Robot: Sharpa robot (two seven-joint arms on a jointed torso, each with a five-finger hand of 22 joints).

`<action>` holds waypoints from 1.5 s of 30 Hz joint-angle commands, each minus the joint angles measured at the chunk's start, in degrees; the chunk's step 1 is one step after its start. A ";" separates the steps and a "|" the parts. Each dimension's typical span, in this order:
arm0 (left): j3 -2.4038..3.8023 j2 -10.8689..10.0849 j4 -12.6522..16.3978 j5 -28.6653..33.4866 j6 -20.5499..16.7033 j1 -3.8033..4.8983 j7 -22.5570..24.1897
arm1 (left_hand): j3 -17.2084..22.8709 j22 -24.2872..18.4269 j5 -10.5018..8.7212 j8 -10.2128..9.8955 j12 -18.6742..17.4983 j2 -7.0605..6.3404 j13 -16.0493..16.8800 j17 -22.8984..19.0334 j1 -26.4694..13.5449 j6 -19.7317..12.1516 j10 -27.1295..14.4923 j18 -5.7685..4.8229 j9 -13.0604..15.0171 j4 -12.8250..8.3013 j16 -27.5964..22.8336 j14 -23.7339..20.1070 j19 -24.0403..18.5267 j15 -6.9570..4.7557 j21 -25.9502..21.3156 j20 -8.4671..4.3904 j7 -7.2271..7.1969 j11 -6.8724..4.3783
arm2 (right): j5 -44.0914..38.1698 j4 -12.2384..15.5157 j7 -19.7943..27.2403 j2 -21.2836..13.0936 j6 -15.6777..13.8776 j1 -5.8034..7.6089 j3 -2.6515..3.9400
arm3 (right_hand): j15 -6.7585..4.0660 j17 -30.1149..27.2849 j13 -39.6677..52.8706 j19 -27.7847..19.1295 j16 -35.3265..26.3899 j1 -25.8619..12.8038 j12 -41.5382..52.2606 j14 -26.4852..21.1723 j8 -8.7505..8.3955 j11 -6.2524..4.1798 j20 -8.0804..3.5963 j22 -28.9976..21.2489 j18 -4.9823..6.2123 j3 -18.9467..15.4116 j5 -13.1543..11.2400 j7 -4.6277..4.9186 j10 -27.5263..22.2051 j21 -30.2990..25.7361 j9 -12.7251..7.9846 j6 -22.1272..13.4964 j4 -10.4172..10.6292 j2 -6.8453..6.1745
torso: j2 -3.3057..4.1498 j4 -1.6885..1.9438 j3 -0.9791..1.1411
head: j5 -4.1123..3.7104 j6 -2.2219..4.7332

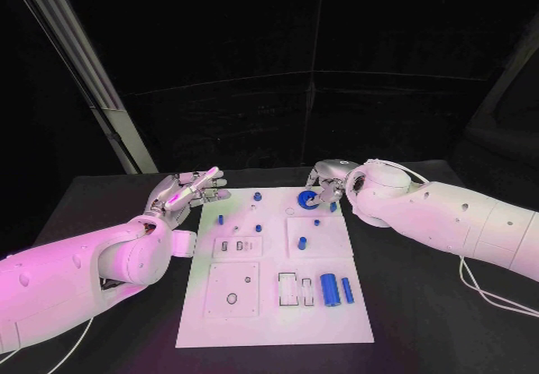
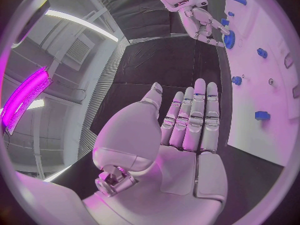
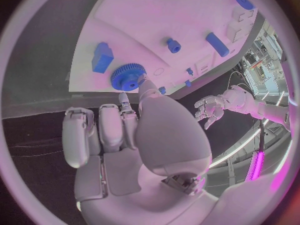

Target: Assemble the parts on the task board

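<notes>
Head view: the blue gear (image 1: 305,200) is sitting at the task board's (image 1: 275,327) far edge — right hand (image 1: 328,183) is touching it. Left wrist view: left hand (image 2: 187,130) is hovering, fingers (image 2: 199,110) released, straight. Right wrist view: a fingertip is resting against the gear — nothing grasped.

A gear (image 1: 305,200) lies on the task board's (image 1: 275,327) far edge.

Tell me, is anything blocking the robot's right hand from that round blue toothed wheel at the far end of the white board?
Nothing visible does. The right hand is already at the blue gear, its fingertips right beside it on the task board.
</notes>
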 commanded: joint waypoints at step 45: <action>-0.01 -0.31 0.33 -0.38 0.80 0.08 0.02 | 0.08 -0.05 0.02 -0.34 -0.12 0.23 -0.01 0.05 0.56 -0.10 -0.35 0.88 -0.02 -0.31 -0.18 0.08 0.37 0.46 -0.26 0.05 0.23 0.06 | -4.90 -0.04 -1.47 0.51 -1.54 -0.80 -0.02 | -0.83 -0.24 9.64 0.57 0.23 1.09 0.03 0.96 2.44 -1.47 -0.77 5.98 -0.67 6.00 0.95 -1.78 2.73 0.57 0.36 7.68 -2.95 4.06 | 0.02 -0.02 0.02 | 0.04 -0.40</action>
